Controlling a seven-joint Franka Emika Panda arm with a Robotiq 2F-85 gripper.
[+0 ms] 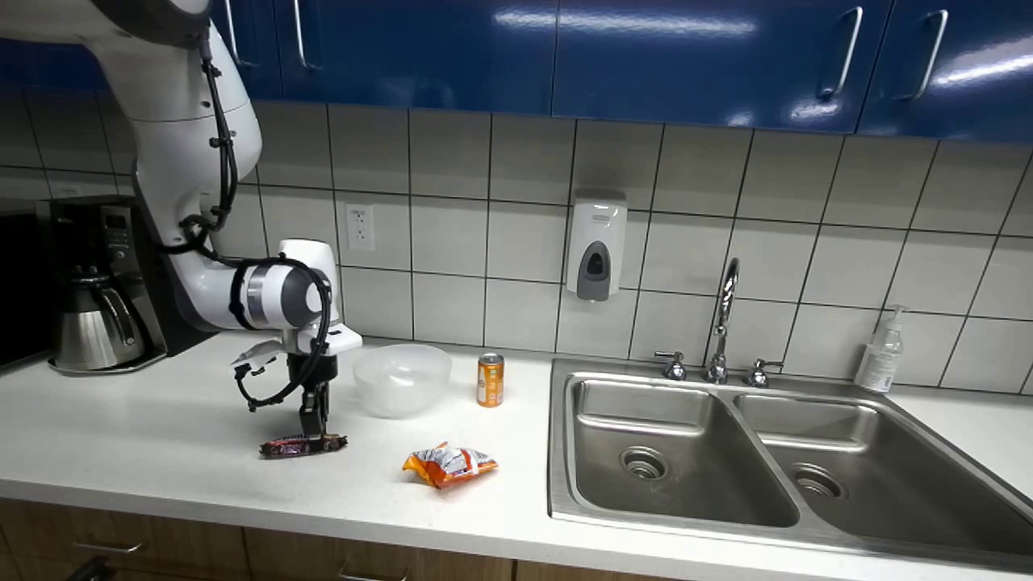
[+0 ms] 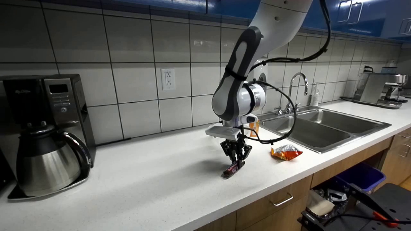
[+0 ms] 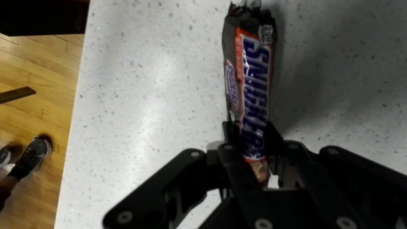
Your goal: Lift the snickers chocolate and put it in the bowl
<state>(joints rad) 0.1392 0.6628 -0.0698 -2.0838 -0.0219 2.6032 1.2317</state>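
The snickers bar should be light and fairly stiff, firm enough to bear a moderate squeeze, though its slick wrapper could let it slide or swivel, and pressing too hard would probably dent it. The best hold is likely across the narrow width near the middle, and the gripper comes close to that: its fingers pinch the bar from both long sides, somewhat off centre, so a longer part juts out (the end most apt to dip on the way up). The bar is down at the white counter; whether its underside touches or sits just above, I cannot tell. The arm reaches down from above, its last links bent so that the gripper points roughly straight down. The bowl, translucent and round, stands near, on the side toward the tiled wall, so the next move calls for raising the bar above the rim before carrying it over.
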